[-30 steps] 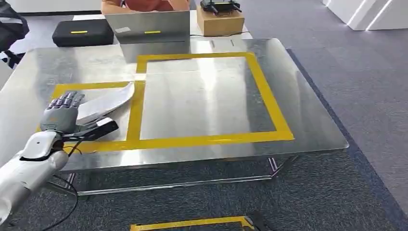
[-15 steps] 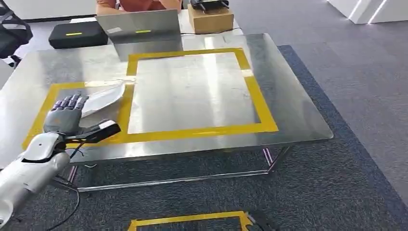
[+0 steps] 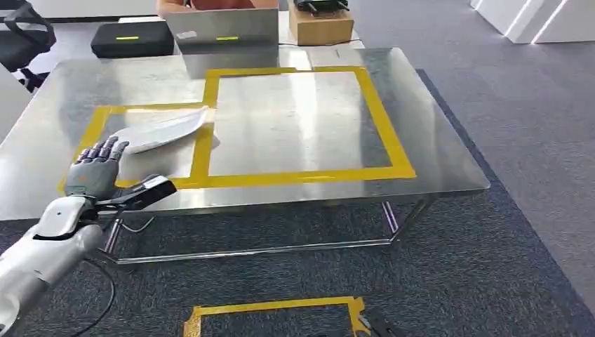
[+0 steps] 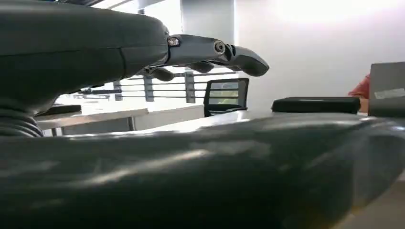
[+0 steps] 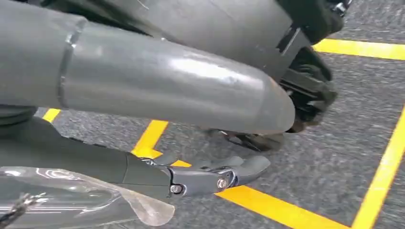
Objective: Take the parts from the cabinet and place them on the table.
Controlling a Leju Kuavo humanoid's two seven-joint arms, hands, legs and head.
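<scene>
1. The part (image 3: 163, 130), a pale curved sheet-like piece, lies on the bench (image 3: 435, 151) in the upper left of the head view, inside the smaller yellow tape frame (image 3: 203, 151), one end across the tape.
2. The left robot hand (image 3: 95, 172), lower left, hovers at the bench's near edge, fingers spread, holding nothing, apart from the part.
3. The right robot hand (image 5: 210, 176) hangs over the carpet with a clear plastic-wrapped piece (image 5: 71, 200) against it; whether it grips this I cannot tell.
4. Judgement: this part looks placed; next comes setting down or fetching another.
</scene>
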